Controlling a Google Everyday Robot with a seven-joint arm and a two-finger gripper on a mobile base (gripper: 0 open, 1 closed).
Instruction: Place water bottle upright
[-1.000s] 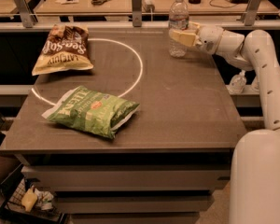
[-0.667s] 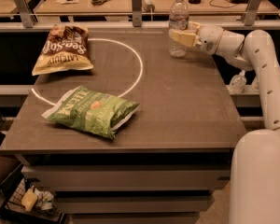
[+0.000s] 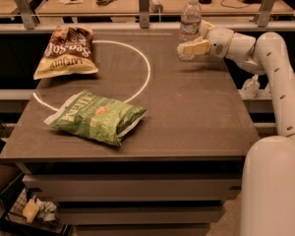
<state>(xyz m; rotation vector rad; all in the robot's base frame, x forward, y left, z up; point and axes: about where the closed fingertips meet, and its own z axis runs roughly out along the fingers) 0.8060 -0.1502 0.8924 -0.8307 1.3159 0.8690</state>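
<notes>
The water bottle (image 3: pixel 190 17), clear with a white cap and a pale label band, stands upright on the dark table (image 3: pixel 196 117) near its far right edge. My gripper (image 3: pixel 189 43) reaches in from the right and is open at the bottle's lower half. One pale finger (image 3: pixel 194 47) crosses in front of the bottle. The bottle's base seems to rest on the tabletop.
A brown chip bag (image 3: pixel 64 50) lies at the far left and a green chip bag (image 3: pixel 96 116) at the front left. A white circle line (image 3: pixel 146 75) is marked on the table. A rail with posts (image 3: pixel 144 6) runs behind. A small clear bottle (image 3: pixel 250 86) sits beyond the right edge.
</notes>
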